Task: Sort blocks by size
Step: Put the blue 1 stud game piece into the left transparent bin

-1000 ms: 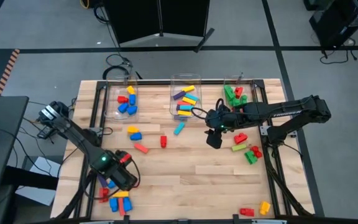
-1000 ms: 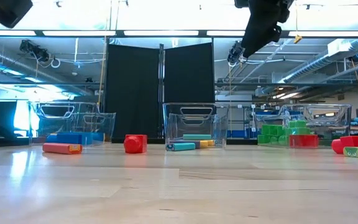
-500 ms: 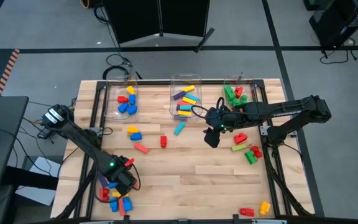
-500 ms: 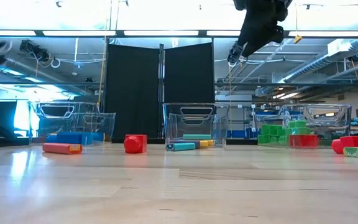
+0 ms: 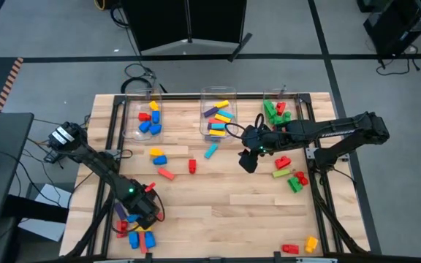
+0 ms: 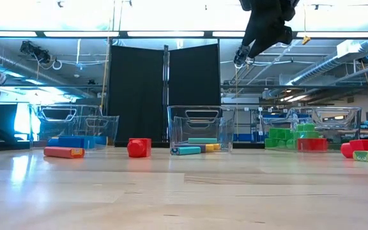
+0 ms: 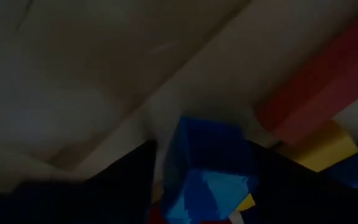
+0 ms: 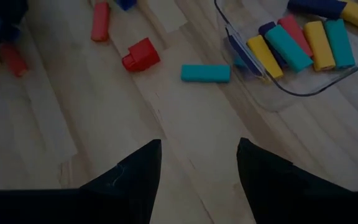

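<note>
The blocks lie scattered on the wooden table. A pile of red, blue and yellow blocks (image 5: 139,234) sits at the near left corner. My left gripper (image 5: 143,213) is low over that pile, pointing steeply down and open. In the left wrist view a blue block (image 7: 210,155) stands between its dark fingers, with a long red block (image 7: 319,93) and a yellow one (image 7: 319,149) beside it. My right gripper (image 5: 248,162) hangs open and empty high above the table's middle right, also seen as the right gripper (image 8: 197,186) over bare wood. My left gripper comes from above, slanting down, with one finger on each side of the blue block (image 7: 191,143), which lies in the pile. The view is too dark and close for me to tell whether the fingers touch it.
Three clear bins stand along the far edge: left (image 5: 143,117), middle (image 5: 218,113), right (image 5: 278,109), each with blocks in it. Loose blocks lie near a yellow-and-blue pair (image 5: 157,155), a red one (image 5: 192,166), a cyan one (image 5: 210,151), a right cluster (image 5: 291,177) and the near right corner (image 5: 302,246).
My left gripper has come down onto the pile at the near left corner, tipping more steeply and shifting slightly toward the near edge. My right gripper has stayed in place, rolling a little about its own axis. No block has visibly moved.
</note>
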Action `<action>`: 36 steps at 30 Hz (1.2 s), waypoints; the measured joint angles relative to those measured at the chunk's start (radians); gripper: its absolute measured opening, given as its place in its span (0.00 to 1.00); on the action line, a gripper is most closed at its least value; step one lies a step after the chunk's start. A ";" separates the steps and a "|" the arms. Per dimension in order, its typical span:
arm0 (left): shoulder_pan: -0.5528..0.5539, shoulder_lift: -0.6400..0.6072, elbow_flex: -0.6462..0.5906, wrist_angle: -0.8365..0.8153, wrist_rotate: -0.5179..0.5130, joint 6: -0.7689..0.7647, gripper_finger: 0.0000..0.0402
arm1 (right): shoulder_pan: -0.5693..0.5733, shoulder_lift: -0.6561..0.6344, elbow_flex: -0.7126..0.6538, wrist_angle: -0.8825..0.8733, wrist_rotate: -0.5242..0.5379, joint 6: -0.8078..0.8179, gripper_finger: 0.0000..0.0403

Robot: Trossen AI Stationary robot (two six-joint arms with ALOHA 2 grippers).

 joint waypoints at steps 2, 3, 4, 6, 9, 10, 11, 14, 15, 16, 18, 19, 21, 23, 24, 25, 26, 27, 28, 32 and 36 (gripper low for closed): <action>0.001 0.000 -0.008 -0.002 0.010 -0.001 0.57 | 0.000 0.000 0.000 0.000 0.000 0.000 0.54; 0.001 0.000 -0.009 -0.004 0.013 0.004 0.55 | 0.000 0.000 0.000 0.000 0.000 0.000 0.54; 0.000 0.000 -0.009 -0.006 0.018 0.011 0.52 | 0.000 0.000 0.000 0.000 0.000 0.000 0.54; 0.001 0.001 -0.009 -0.008 0.030 0.024 0.46 | 0.000 0.000 0.000 0.000 0.001 0.000 0.54; 0.001 0.002 -0.007 -0.009 0.038 0.022 0.36 | 0.000 0.000 0.000 0.000 0.004 -0.002 0.54; 0.001 0.002 -0.003 -0.012 0.038 0.020 0.33 | 0.000 0.000 0.000 0.000 0.004 -0.006 0.54; 0.000 0.004 0.003 -0.016 0.035 0.020 0.33 | 0.000 0.000 0.000 0.000 0.004 -0.007 0.54; -0.002 0.007 0.027 -0.027 0.008 0.016 0.33 | 0.000 0.000 0.000 0.000 0.004 -0.020 0.54; -0.002 0.008 0.041 -0.026 0.000 0.012 0.33 | 0.000 0.000 0.000 0.000 0.004 -0.025 0.54; -0.002 0.007 0.053 -0.028 -0.002 0.004 0.33 | 0.000 0.000 0.000 0.000 0.004 -0.029 0.54; -0.002 0.006 0.072 -0.046 -0.017 -0.006 0.33 | 0.000 0.000 0.000 0.000 0.004 -0.033 0.54; -0.001 0.007 0.085 -0.056 -0.025 -0.013 0.33 | 0.000 0.000 0.000 0.000 0.004 -0.033 0.54; -0.001 0.007 0.121 -0.068 -0.049 -0.037 0.33 | 0.000 0.000 0.000 0.000 0.004 -0.037 0.54; -0.001 0.006 0.158 -0.098 -0.086 -0.066 0.33 | 0.000 0.000 0.000 0.000 0.004 -0.060 0.54; -0.001 0.006 0.178 -0.119 -0.113 -0.079 0.33 | 0.001 0.000 0.000 -0.001 0.004 -0.069 0.54; -0.001 0.006 0.201 -0.132 -0.138 -0.087 0.33 | 0.002 0.000 0.000 -0.001 0.004 -0.077 0.54; -0.001 0.006 0.225 -0.141 -0.162 -0.097 0.33 | 0.005 0.000 0.000 -0.001 0.004 -0.082 0.54; -0.001 0.006 0.245 -0.154 -0.185 -0.103 0.33 | 0.009 0.000 0.000 -0.001 0.004 -0.087 0.54; 0.000 0.006 0.265 -0.174 -0.206 -0.107 0.33 | 0.014 0.000 0.000 -0.001 0.004 -0.093 0.54; 0.020 0.005 0.343 -0.229 -0.285 -0.105 0.33 | 0.042 0.000 -0.029 0.013 -0.011 -0.135 0.54; 0.068 -0.035 0.380 -0.297 -0.342 -0.045 0.34 | 0.070 0.000 -0.116 0.065 -0.092 -0.157 0.54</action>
